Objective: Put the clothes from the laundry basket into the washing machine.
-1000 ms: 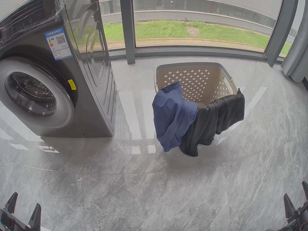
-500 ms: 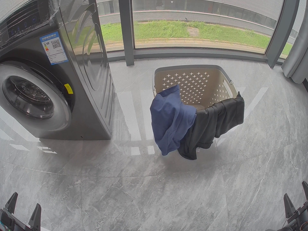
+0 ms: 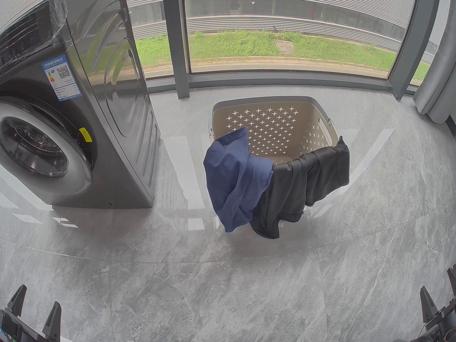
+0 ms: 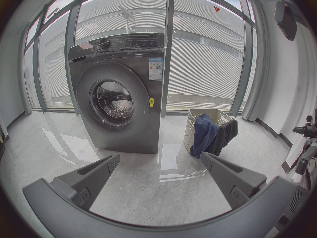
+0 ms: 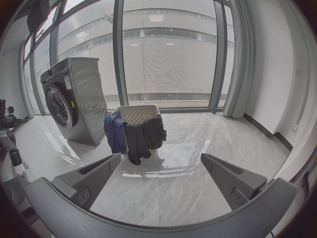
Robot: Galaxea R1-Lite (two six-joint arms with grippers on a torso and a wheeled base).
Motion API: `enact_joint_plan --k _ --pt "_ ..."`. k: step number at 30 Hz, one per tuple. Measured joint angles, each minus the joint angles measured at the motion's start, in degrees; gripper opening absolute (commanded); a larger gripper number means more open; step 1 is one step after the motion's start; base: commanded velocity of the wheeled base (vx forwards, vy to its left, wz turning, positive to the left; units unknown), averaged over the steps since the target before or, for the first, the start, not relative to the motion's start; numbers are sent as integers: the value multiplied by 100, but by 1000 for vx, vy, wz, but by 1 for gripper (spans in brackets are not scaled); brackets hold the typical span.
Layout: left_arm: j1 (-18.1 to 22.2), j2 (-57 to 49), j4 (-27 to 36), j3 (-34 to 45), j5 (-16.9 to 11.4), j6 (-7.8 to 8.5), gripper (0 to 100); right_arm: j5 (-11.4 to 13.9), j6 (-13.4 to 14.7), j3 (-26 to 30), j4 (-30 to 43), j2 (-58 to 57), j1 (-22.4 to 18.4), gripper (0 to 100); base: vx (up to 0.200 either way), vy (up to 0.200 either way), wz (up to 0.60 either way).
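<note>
Head view: washing machine stands on the left on the grey floor, its round door shut. Laundry basket sits on the floor to its right, a little apart from it and near the window. A blue garment hangs over the basket's near rim on the washer side. A black garment is draped over the same rim just beside it, the two touching, both hanging down the outside wall. Left gripper is low at the near left corner and right gripper at the near right corner, both well apart from the basket. A curtain hangs at the far right.

Left wrist view: left gripper fingers spread wide, nothing between them, held above the floor. Washer front and basket with both garments are beyond it.

Right wrist view: right gripper fingers also spread wide and empty, over bare floor. Basket is ahead, washer further off to its side.
</note>
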Motion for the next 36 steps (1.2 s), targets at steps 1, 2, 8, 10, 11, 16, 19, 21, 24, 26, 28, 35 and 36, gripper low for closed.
enact_joint_plan --k 1,2,8,10,11,16,19,21,24,26,28,35,36 --pt "2 0 0 0 -2 0 100 -2 2 0 0 0 2 100 200 0 0" --pt "5 0 0 0 0 0 100 0 2 0 0 -1 2 100 200 0 0" --pt "2 -2 0 0 0 0 100 0 0 0 0 -1 2 100 200 0 0" --pt "5 0 -2 0 0 0 100 0 0 0 0 -1 2 100 200 0 0" --pt "5 0 -2 0 -2 2 100 0 0 0 0 0 2 100 200 0 0" --pt "5 0 -2 0 -2 0 100 0 0 0 0 0 2 100 40 0 0" --pt "0 0 -2 0 0 2 100 0 0 0 0 0 2 100 0 0 0" --pt "5 0 -2 0 -2 2 100 0 0 0 0 0 2 100 0 0 0" --pt "2 0 0 0 0 2 100 0 0 0 0 0 2 100 0 -200 0" --pt "2 0 0 0 0 0 100 0 0 0 0 0 2 100 0 -200 0" --pt "5 0 -2 0 0 0 100 0 0 0 2 -1 2 100 0 -200 0" --pt "2 0 -2 0 0 2 100 0 0 0 0 0 2 100 0 -143 0" --pt "5 0 -2 0 -2 0 100 -2 0 0 0 0 2 100 0 0 0"
